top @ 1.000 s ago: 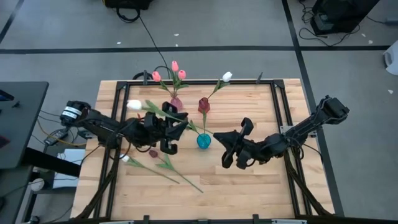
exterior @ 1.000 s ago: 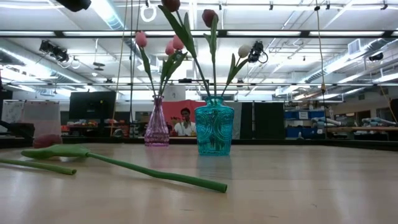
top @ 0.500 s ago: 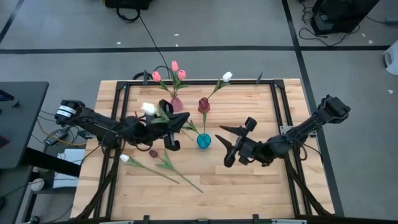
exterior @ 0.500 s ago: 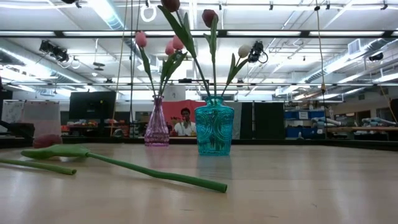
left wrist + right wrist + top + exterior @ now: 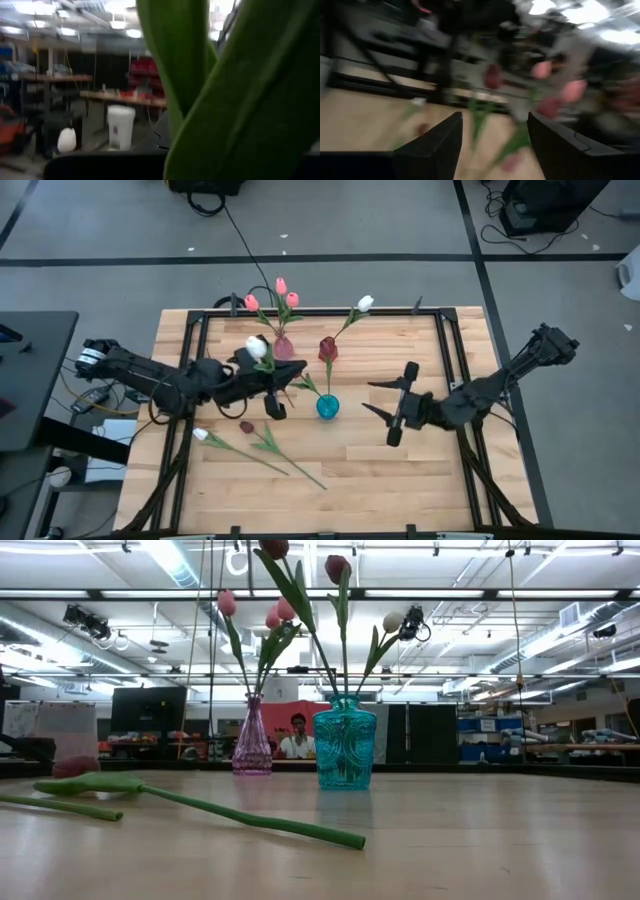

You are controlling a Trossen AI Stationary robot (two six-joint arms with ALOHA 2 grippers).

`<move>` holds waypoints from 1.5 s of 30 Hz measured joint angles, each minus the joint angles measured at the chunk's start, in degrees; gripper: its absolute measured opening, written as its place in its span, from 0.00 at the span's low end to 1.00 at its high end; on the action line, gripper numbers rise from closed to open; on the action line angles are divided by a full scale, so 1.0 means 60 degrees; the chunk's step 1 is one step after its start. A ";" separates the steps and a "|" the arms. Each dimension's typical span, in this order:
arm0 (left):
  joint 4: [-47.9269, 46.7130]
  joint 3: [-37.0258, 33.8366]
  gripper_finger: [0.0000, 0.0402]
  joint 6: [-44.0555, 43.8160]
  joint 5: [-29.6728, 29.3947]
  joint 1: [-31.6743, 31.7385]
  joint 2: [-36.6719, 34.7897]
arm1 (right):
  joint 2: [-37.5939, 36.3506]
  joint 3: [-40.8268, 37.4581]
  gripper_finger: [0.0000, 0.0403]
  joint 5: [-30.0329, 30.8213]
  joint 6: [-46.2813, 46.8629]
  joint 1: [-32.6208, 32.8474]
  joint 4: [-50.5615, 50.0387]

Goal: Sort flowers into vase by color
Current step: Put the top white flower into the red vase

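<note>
My left gripper hovers left of the teal vase, shut on a white tulip whose head shows beside the pink vase. Its green leaves fill the left wrist view. The pink vase holds three pink tulips. The teal vase holds maroon tulips and a white one. A maroon tulip and a white tulip lie flat on the table. My right gripper stands open to the right of the teal vase, holding nothing. My left gripper is shut on the white tulip's stem where the leaves grow. The leaves and the gripper itself hide the place of contact. The flower is lifted clear of the table, its head toward the pink vase and its leafy end toward the teal vase.
A black frame runs along the table's edges. The near half of the wooden table is bare apart from the two lying stems. A person shows in the room behind the vases.
My right gripper has opened, let go of the white tulip's stem and drawn back toward the table's right edge. My left gripper has shut on that tulip and carried it toward the pink vase; the white head has swung to the right, clear of the table.
</note>
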 joint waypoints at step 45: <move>0.0931 0.3368 0.00 0.0488 0.2713 0.0615 0.3854 | 0.1977 -0.0004 0.36 -0.6372 0.0287 -0.2876 0.4616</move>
